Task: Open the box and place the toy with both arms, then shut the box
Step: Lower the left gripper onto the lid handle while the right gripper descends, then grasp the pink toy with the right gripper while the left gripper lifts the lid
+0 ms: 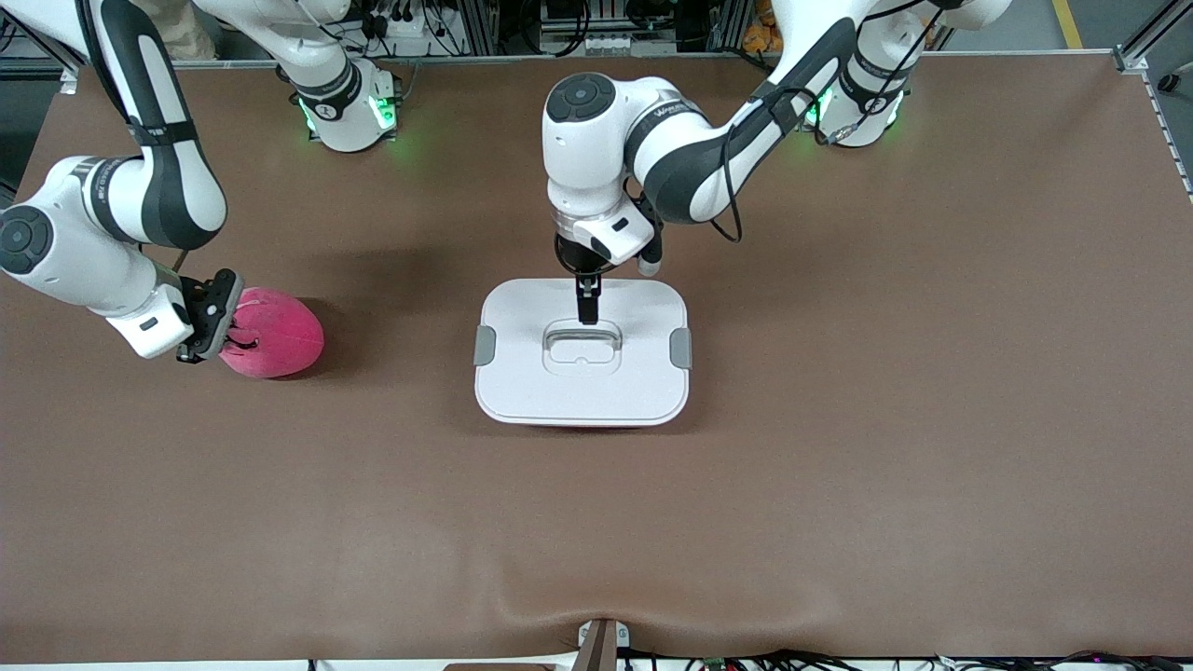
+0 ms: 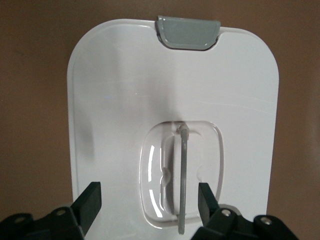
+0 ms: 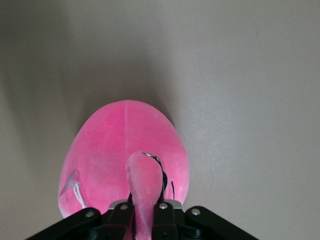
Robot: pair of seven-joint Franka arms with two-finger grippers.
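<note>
The box (image 1: 559, 387) stands at the middle of the table with its white lid on and a grey clip (image 1: 484, 346) at each end. My left gripper (image 1: 587, 308) is low over the lid's recessed centre. It is open, and its fingers (image 2: 91, 202) straddle the thin grey handle (image 2: 183, 175), which stands up on edge. The lid (image 2: 120, 100) fills the left wrist view. The hot-pink plush toy (image 1: 280, 335) lies on the table toward the right arm's end. My right gripper (image 1: 216, 319) is shut on a pink fold of the toy (image 3: 125, 145), pinched between its fingers (image 3: 166, 216).
The brown cloth table (image 1: 839, 466) stretches wide around the box. The green-lit arm bases (image 1: 349, 112) stand along the edge farthest from the front camera. A small bracket (image 1: 601, 643) sits at the edge nearest it.
</note>
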